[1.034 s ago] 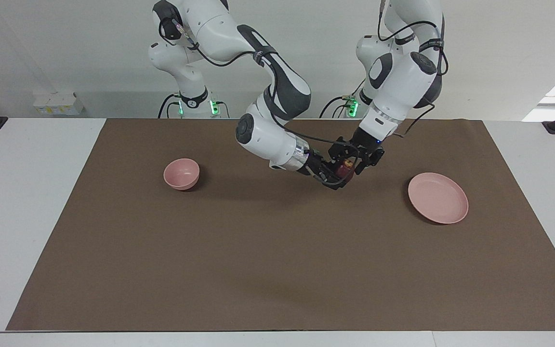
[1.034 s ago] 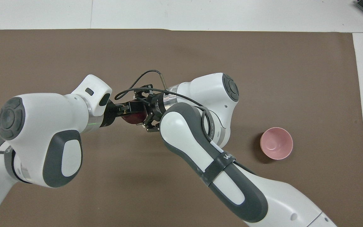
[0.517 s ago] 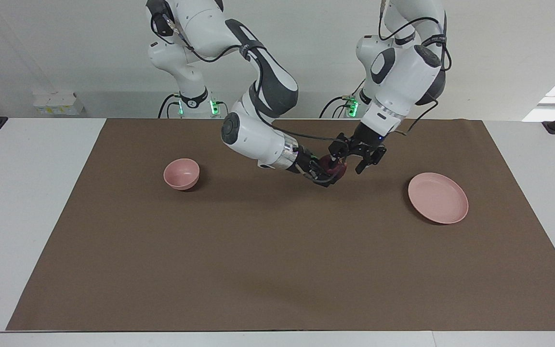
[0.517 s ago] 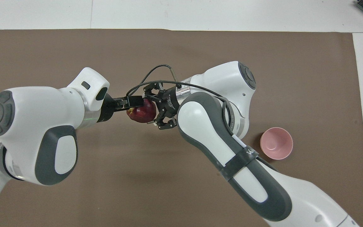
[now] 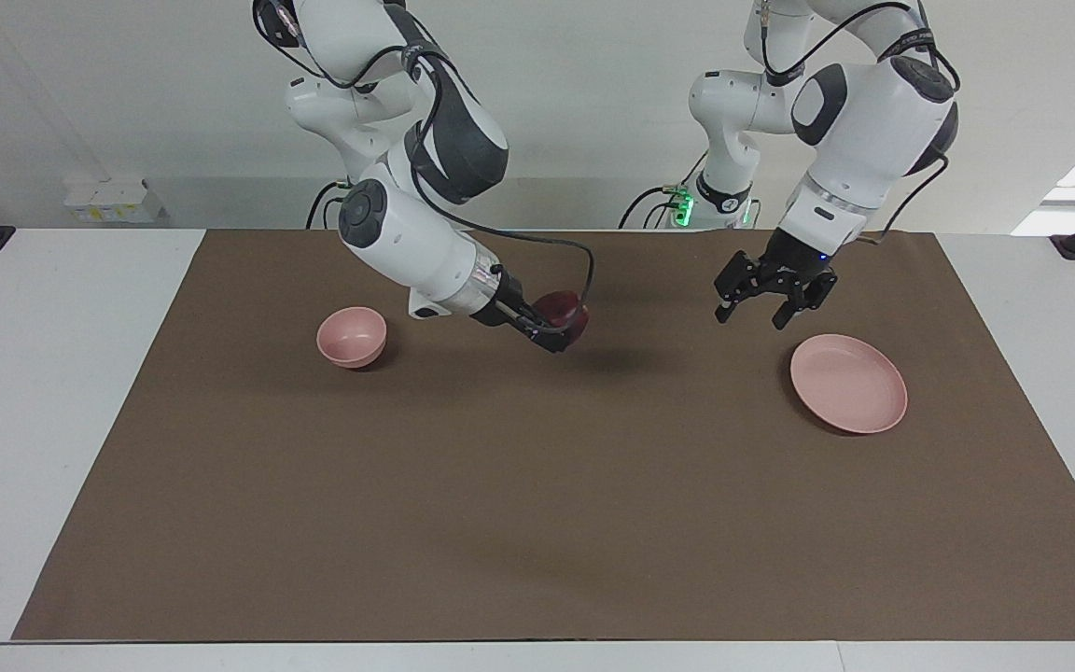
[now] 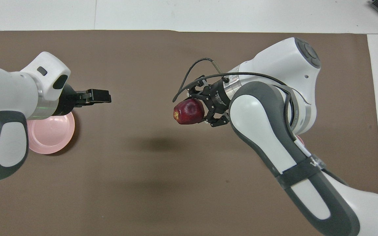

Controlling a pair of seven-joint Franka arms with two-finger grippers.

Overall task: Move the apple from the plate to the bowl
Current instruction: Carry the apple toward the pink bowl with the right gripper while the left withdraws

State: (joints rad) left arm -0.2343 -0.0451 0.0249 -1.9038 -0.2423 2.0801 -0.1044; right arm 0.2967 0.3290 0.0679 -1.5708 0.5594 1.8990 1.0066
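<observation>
The dark red apple hangs in the air over the middle of the mat, with my right gripper shut on it. It is between the bowl and the plate, closer to the bowl. The small pink bowl stands empty toward the right arm's end; in the overhead view the right arm covers nearly all of it. The flat pink plate lies empty toward the left arm's end. My left gripper hangs open over the mat beside the plate, holding nothing.
A brown mat covers most of the white table. Only the bowl and the plate stand on it. The right arm's elbow and forearm stretch high over the mat near the bowl.
The two grippers, together at the apple a second ago, have parted. The right one carried the apple toward the bowl's end; the empty left one drew back toward the plate.
</observation>
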